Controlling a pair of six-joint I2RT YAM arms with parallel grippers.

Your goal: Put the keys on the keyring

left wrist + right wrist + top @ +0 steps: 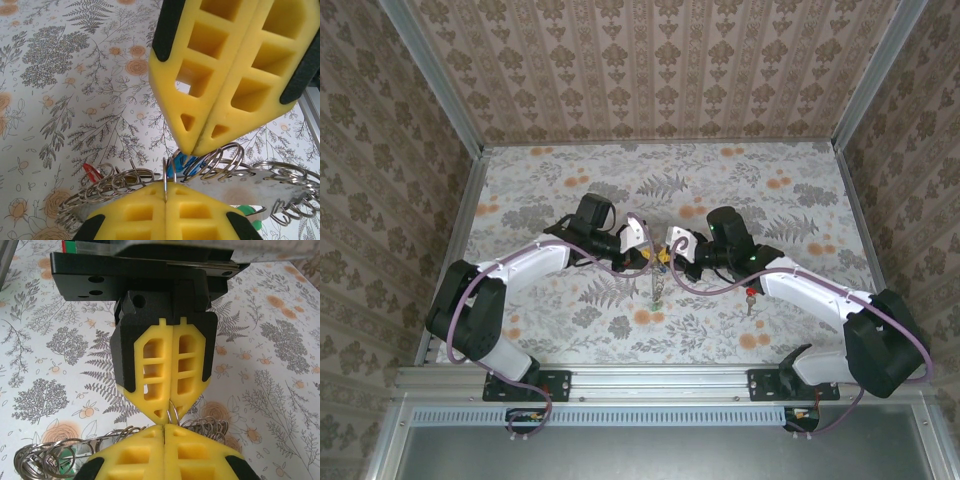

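Tip to tip over the middle of the desk (550, 170), that's how we stand. Our left fingers (135, 212) are pressed together on a thin wire loop of the keyring (125, 180). Our right fingers (135, 455) come in from the opposite side, closed tight as well, with that same loop running out of their seam. So both are clamped on the keyring, nose to nose.

From the left wrist, the chain of rings stretches crosswise, square to the line joining the two arms. From above, its slack hangs towards the near edge. A blue key (182, 165) sits among the rings right at the pinch, a red head (90, 172) peeks through at one end, and a green one (247, 211) at the other. Whether they're threaded on, we can't tell.

Now the one that matters: a loose key (750, 298) with a red head lies on the desk just beside our right forearm, apart from the pinch, its shaft pointing at the near edge. We reckon the right arm is nearer to fetch it while the left holds the ring.
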